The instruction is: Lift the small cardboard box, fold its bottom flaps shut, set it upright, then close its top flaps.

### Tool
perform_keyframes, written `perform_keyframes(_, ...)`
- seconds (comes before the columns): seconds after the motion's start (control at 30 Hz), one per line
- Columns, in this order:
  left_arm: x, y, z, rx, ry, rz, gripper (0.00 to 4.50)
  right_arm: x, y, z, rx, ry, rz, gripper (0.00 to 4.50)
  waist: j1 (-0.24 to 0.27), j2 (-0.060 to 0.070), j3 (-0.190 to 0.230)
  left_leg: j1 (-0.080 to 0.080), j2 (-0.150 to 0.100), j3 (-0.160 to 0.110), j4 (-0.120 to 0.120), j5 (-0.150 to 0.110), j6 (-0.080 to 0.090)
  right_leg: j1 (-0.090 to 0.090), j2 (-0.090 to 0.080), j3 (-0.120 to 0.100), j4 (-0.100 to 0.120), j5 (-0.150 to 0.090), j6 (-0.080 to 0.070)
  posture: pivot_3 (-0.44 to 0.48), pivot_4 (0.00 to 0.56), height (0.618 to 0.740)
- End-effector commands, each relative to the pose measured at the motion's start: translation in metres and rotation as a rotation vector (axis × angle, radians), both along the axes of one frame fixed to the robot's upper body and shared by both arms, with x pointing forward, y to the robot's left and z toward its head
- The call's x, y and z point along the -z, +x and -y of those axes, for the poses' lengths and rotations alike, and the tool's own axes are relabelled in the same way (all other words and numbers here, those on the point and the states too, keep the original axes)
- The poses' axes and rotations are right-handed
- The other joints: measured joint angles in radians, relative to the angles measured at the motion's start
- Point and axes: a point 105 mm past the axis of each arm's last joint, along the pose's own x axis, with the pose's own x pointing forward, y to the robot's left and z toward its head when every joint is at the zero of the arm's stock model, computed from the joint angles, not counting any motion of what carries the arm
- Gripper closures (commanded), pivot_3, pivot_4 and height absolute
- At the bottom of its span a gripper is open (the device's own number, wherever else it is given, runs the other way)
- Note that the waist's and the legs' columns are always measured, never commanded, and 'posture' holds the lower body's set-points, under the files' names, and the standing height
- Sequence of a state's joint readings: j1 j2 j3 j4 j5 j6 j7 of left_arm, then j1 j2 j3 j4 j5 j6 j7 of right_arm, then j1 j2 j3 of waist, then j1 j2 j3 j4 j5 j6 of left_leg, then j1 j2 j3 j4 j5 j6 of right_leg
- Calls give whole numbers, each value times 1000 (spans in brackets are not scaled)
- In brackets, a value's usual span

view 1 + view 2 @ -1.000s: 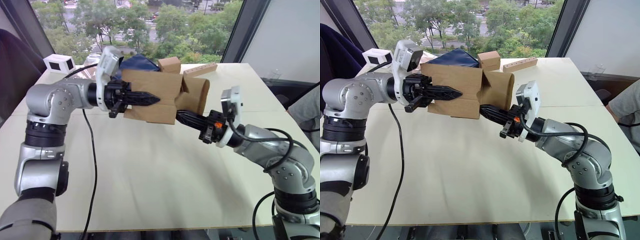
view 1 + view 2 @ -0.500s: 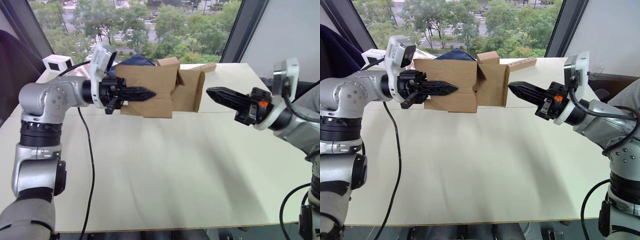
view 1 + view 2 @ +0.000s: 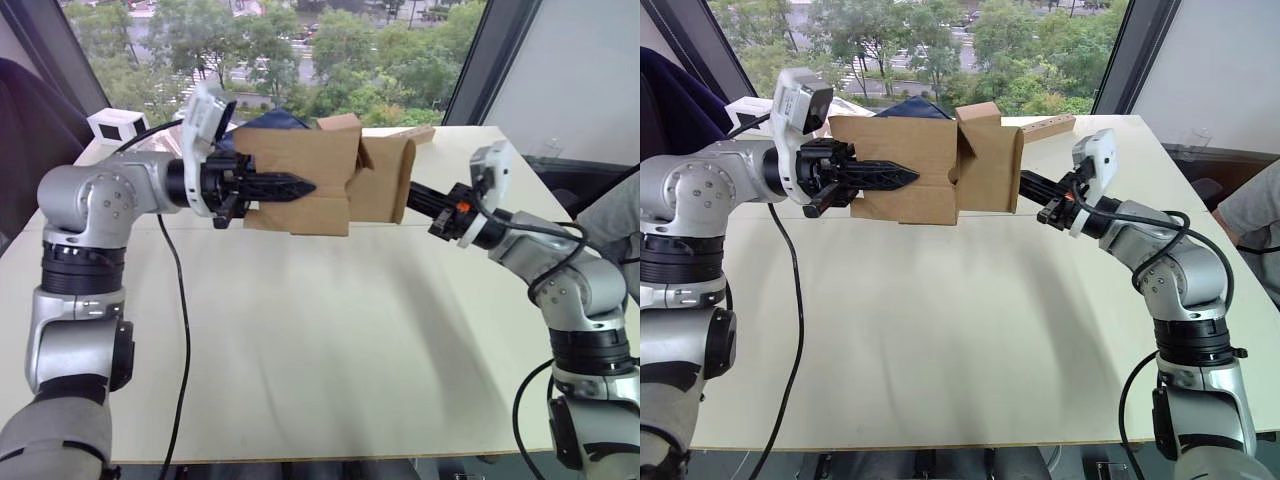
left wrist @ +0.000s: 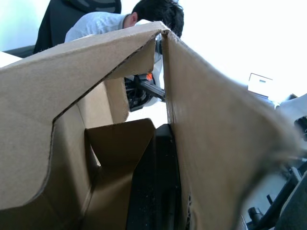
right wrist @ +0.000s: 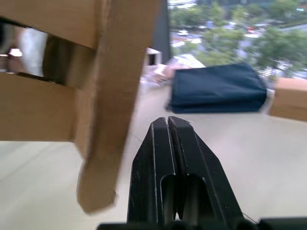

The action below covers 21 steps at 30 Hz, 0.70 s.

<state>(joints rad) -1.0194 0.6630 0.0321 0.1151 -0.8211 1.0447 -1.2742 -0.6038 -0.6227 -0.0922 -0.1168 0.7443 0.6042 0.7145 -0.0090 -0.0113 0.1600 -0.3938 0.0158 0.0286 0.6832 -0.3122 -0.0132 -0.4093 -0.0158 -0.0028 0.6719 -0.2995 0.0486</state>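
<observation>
A white box with dark windows (image 3: 118, 126) is sitting at the far left corner of the pale table (image 3: 330, 350). A dark blue fabric bag (image 5: 217, 89) is lying flat near the far edge, and a second small cardboard box (image 3: 978, 113) is standing just beside it. A long wooden block with holes (image 3: 1044, 127) is lying further right. Trees (image 3: 330, 50) are showing through the window. A seated person (image 4: 122, 21) is appearing in the left wrist view.

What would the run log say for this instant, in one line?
left gripper: shut on box, held aloft | right gripper: shut, behind flap
</observation>
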Motion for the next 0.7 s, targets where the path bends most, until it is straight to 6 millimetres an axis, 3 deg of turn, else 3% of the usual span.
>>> perform_keyframes(0.03, -11, -1, -4, -5, -22, 28, 4500, -27, -28, -17, -161, 107, 47, 4483, -2, 0, 0, 0, 0, 0, 0, 0, 0, 0, 0, 0, 0, 0, 0, 0, 150, 740)
perform_keyframes(0.5, -10, 6, -7, -15, -31, 8, 4500, -31, -56, -38, -300, 288, -28, 4483, -4, 0, 0, 0, 0, 0, 0, 0, 0, 0, 0, 0, 1, 0, 0, 0, 150, 740)
perform_keyframes(0.7, -6, 7, -5, -14, -27, 3, 4500, -29, -58, -41, -324, 353, -65, 4483, -3, 0, 0, 0, 0, 0, 0, 0, 0, 0, 0, 0, 1, 0, 0, 0, 150, 740)
